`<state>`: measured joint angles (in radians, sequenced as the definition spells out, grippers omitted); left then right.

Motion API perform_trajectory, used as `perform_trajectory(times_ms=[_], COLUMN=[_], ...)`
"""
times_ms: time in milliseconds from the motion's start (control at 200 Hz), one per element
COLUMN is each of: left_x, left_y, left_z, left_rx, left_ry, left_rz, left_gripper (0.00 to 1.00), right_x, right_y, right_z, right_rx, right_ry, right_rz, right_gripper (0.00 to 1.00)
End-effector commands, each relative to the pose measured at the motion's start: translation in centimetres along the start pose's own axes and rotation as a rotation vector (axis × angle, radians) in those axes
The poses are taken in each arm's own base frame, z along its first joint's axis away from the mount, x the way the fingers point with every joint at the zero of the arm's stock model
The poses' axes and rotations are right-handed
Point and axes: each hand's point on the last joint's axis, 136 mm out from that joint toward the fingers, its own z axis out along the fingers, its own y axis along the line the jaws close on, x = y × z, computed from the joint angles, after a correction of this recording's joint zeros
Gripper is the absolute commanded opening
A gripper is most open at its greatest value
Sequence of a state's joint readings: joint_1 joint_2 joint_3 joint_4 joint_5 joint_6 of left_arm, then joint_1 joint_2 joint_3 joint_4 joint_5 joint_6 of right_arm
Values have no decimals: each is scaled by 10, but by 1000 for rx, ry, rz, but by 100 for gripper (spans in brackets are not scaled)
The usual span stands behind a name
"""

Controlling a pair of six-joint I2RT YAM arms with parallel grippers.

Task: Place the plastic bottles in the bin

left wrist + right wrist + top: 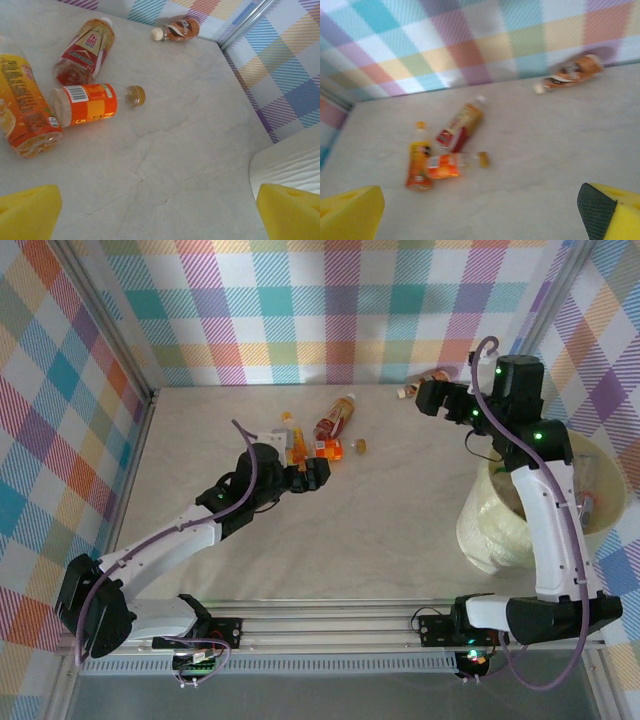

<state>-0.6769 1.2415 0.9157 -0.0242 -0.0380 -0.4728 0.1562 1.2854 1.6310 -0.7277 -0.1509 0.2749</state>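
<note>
In the overhead view the left gripper [318, 473] sits centre-left, jaws spread wide and empty, just beside three plastic bottles [335, 418] lying on their sides. Its wrist view shows bare pale table [165, 150] between the yellow fingertips [27, 212]. A fourth bottle [432, 378] lies against the checked back wall [300, 310]. The right gripper [428, 400], equally wide and empty, hangs near it, up-left of the cream bin [495, 530] at the right edge.

Pale marbled surface [400, 530] spread out before me, fine grey veins running through it, pastel plaid cloth walls [330, 300] closing its far, left and right edges, silver metal posts [112, 325] at the far corners, ribbed aluminium rail [340, 625] along the near edge, soft even light.
</note>
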Motion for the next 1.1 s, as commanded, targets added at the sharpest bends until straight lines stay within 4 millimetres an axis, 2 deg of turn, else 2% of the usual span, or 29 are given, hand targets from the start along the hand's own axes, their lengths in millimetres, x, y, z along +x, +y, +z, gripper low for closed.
perform_trajectory(times_ms=[0,190,305,500,700,810,1095], left_x=[-3,-5,-7,-3,0,-5,2], left_y=[12,27,39,85,113,119,142], left_z=[-10,-17,-19,-24,-4,10,62], left_rx=[-43,-102,-154,-377,-413,-397,-465], left_ry=[-30,-65,-81,-79,-1,28,175], left_rz=[-23,-52,-79,-205,-285,-296,-280], left_gripper=[100,100,100,100,100,100,100], right_x=[-12,4,22,65,108,124,138], right_y=[50,87,98,105,116,118,114], right_z=[3,17,28,50,63,68,73], right_rx=[-206,-339,-361,-379,-440,-431,-396], right_ry=[-70,-89,-75,-22,30,66,101], right_rz=[36,95,121,154,215,227,201], right_gripper=[100,100,100,100,100,100,100])
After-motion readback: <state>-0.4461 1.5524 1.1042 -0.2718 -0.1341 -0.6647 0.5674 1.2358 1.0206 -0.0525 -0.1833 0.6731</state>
